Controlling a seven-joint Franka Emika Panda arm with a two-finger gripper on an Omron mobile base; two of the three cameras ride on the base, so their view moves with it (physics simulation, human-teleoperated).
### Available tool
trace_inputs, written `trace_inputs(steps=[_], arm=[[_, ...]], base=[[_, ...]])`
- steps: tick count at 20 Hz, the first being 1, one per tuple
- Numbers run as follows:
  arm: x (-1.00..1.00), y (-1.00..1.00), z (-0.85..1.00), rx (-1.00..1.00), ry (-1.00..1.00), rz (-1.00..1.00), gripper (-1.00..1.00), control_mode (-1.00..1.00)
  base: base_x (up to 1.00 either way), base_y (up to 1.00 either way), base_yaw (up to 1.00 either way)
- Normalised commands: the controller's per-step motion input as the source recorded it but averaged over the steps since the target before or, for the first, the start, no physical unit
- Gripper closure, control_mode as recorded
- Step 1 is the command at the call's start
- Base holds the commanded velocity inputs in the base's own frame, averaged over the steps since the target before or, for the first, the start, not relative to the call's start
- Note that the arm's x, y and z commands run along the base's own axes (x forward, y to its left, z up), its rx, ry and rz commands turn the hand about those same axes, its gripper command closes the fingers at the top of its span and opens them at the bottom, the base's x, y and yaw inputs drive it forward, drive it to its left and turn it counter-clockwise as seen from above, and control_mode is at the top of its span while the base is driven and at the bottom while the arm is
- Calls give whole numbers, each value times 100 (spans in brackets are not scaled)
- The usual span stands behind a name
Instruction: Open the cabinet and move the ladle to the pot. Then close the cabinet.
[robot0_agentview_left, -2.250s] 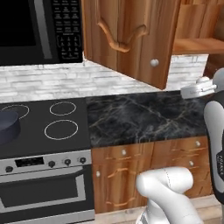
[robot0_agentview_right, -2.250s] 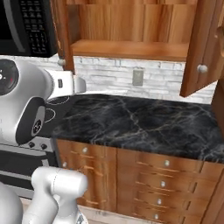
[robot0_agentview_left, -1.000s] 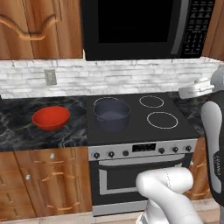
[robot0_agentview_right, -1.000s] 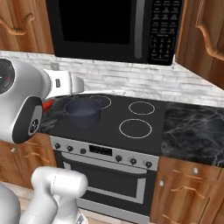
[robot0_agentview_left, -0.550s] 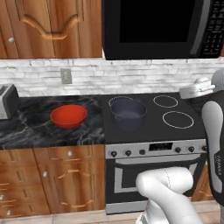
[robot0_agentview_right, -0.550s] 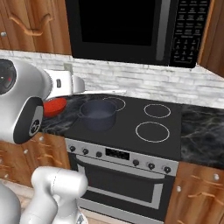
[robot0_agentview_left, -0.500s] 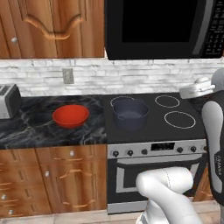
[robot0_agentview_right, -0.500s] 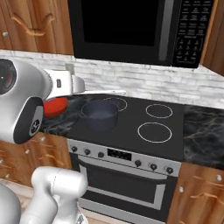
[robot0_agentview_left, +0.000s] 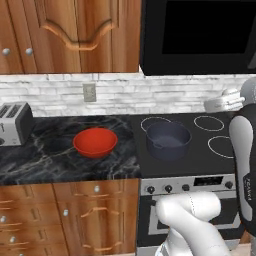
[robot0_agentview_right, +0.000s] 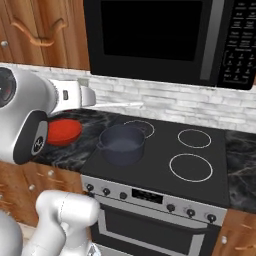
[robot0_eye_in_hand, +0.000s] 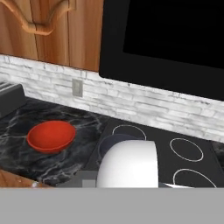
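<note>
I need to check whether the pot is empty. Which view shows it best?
The right base view: the pot sits near the middle, both handles and its dark inside showing, with nothing visible in it. The left base view shows the whole pot too, beside the red bowl. The hand view shows just its far rim behind the ladle.

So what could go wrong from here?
The ladle looks pinched at one end, so it could swing or slip before it reaches the pot. The red bowl sits right beside the pot, so a poorly aimed drop might land there instead.
</note>
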Motion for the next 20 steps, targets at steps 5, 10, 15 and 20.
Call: trace_inputs(steps=[5,10,15,20], arm=[[0,0,0,0,0,0,100,100],[0,0,0,0,0,0,100,100],[0,0,0,0,0,0,100,100],[0,0,0,0,0,0,100,100]], base=[[51,1,0],[42,2,0],[15,0,0],[18,0,0]])
